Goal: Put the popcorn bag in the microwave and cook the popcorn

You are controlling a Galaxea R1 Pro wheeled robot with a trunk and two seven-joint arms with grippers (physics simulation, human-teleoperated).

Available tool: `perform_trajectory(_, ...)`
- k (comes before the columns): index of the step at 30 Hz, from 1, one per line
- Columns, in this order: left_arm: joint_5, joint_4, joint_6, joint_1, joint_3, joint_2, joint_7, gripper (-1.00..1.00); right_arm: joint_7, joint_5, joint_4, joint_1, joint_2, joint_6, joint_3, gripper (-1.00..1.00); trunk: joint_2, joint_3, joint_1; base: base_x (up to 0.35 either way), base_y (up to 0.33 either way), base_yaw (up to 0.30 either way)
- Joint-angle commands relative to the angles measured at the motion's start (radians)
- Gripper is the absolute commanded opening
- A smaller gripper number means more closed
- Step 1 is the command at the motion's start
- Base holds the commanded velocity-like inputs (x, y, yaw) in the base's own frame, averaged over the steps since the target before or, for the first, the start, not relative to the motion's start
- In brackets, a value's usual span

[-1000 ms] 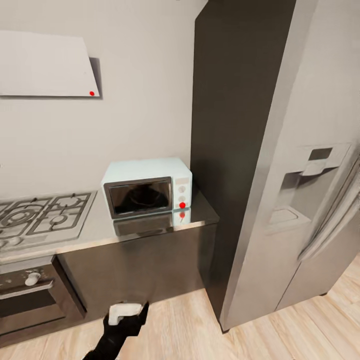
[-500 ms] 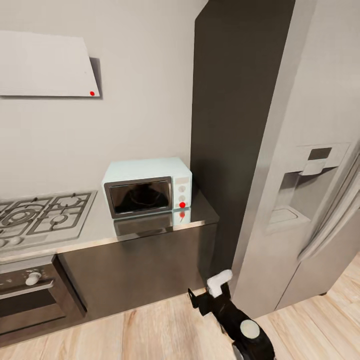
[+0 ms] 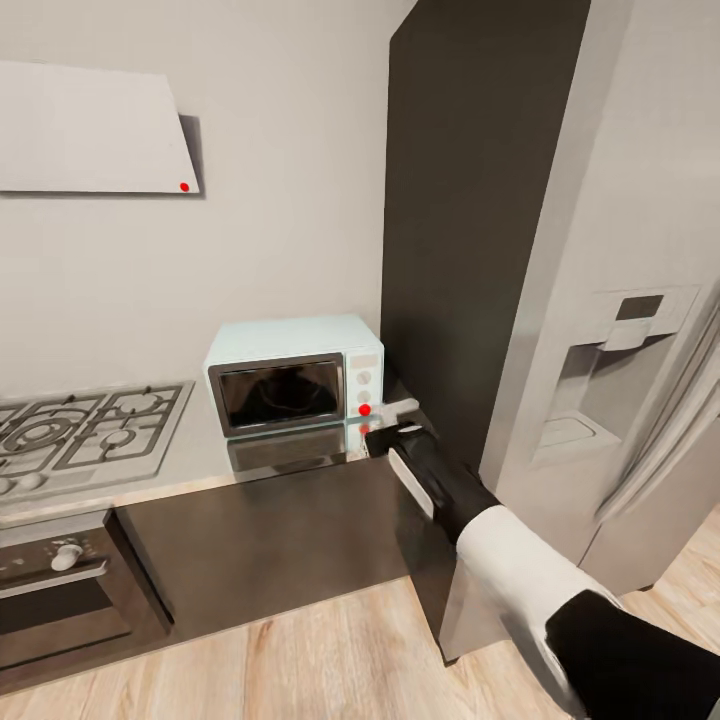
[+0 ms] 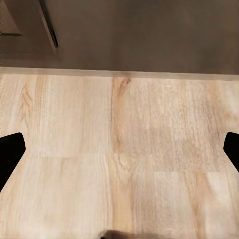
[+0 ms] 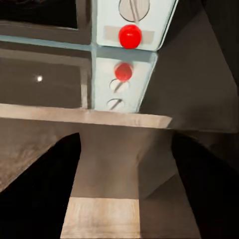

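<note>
At countertop [image 3: 300, 470] edge: right gripper [image 3: 392, 432] risen from floor level, jaws apart, below microwave [image 3: 295, 375] button.

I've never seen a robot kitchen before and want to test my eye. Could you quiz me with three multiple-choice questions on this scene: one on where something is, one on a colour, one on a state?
1. Where does the microwave stand?
A. On the floor
B. On the countertop, between hob and tall dark cabinet
C. On top of the fridge

2. What colour is the lowest button on the microwave's panel?
A. Green
B. Red
C. Yellow

3. How is the microwave door?
A. Closed
B. Wide open
C. Taken off

Answers:
1. B: the microwave sits on the countertop, with the hob on one side and the cabinet on the other.
2. B: the button is bright red, also seen close up in the right wrist view.
3. A: the dark glass door lies flush with the front, while the right gripper reaches toward the panel.
</note>
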Motion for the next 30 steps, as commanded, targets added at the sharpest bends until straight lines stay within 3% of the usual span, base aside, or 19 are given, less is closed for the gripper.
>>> perform_trajectory(1, 0.008, -0.001, -0.001, 0.000, 0.002, -0.001, -0.007, 1.00, -0.009, -0.024, 0.059, -0.020, 0.000, -0.031, 0.004, -1.00, -0.001, -0.001, 0.000, 0.000, 0.000, 0.000)
perform_trajectory(3, 0.008, -0.001, -0.001, 0.002, 0.002, -0.001, -0.006, 1.00, -0.009, -0.039, 0.152, -0.045, 0.000, -0.086, 0.005, -1.00, -0.001, -0.001, 0.000, 0.000, 0.000, 0.000)
perform_trajectory(6, 0.007, -0.002, -0.001, 0.011, -0.001, -0.002, -0.010, 1.00, -0.008, -0.045, 0.195, -0.055, 0.000, -0.110, 0.006, -1.00, -0.001, -0.001, 0.000, 0.003, 0.000, 0.000)
perform_trajectory(13, 0.005, 0.004, 0.000, 0.007, 0.002, 0.005, -0.016, 1.00, -0.001, -0.064, 0.205, -0.056, 0.000, -0.122, 0.006, -1.00, -0.001, -0.001, 0.000, 0.235, 0.007, 0.000)
perform_trajectory(17, 0.003, 0.179, -0.001, -0.008, -0.005, 0.003, -0.016, 1.00, 0.010, -0.085, 0.203, -0.056, 0.000, -0.144, 0.006, -1.00, -0.001, -0.001, 0.000, 0.342, 0.084, 0.000)
perform_trajectory(19, 0.002, 0.212, -0.001, -0.018, -0.006, 0.004, -0.016, 1.00, 0.015, -0.087, 0.205, -0.056, 0.000, -0.159, 0.007, -1.00, -0.001, -0.001, 0.000, 0.346, 0.101, 0.000)
perform_trajectory(30, -0.005, 0.228, -0.008, -0.047, -0.009, 0.001, -0.017, 1.00, 0.048, -0.087, 0.239, -0.054, 0.000, -0.220, 0.007, -1.00, -0.001, -0.001, 0.000, 0.144, 0.018, 0.000)
